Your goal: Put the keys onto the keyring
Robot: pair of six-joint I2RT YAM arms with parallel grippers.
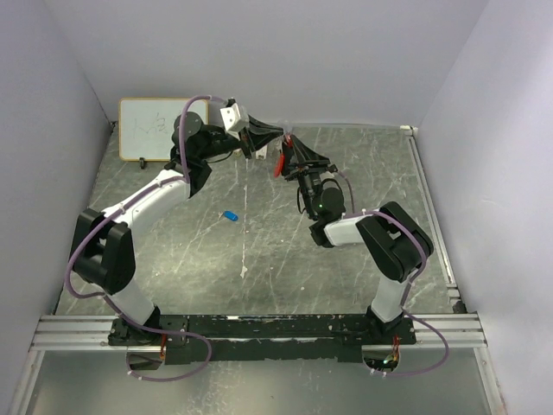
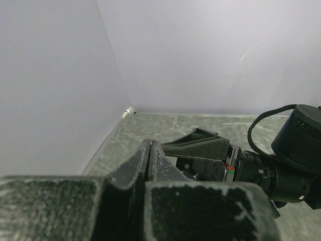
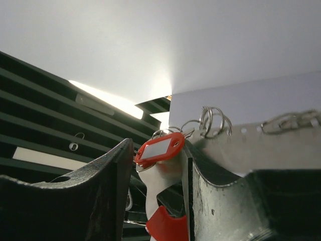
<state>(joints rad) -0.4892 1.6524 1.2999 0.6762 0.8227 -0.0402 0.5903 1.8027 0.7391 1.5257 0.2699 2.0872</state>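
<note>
1. Left gripper (image 1: 275, 135), black with two fingers: raised above the far middle of the grey marbled table (image 1: 371, 259), pointing right. Jaws pressed fully together; impossible to tell whether something thin is caught between them.
2. Small blue-headed key (image 1: 230, 216) with short blade: flat on the table, alone, on the near side of both grippers and to their left, nearer to the left arm. Long axis roughly left to right, a little slanted; blade end too small to make out.
3. Small red-headed key (image 3: 159, 149) with white label window: up in the air, lying across the gap between the right fingers, silver tip toward the rings.
4. Keyring (image 3: 215, 120), thin metal coils with red strap and grey strip: coils just past the red-headed key, strap hanging down between the fingers.
5. Right gripper (image 1: 292, 154): tip close to the left gripper's tip. Jaws partly apart around key and strap; firm pinch or loose, cannot tell.
6. Probably still to do: fetching the blue-headed key, best reached from above.
</note>
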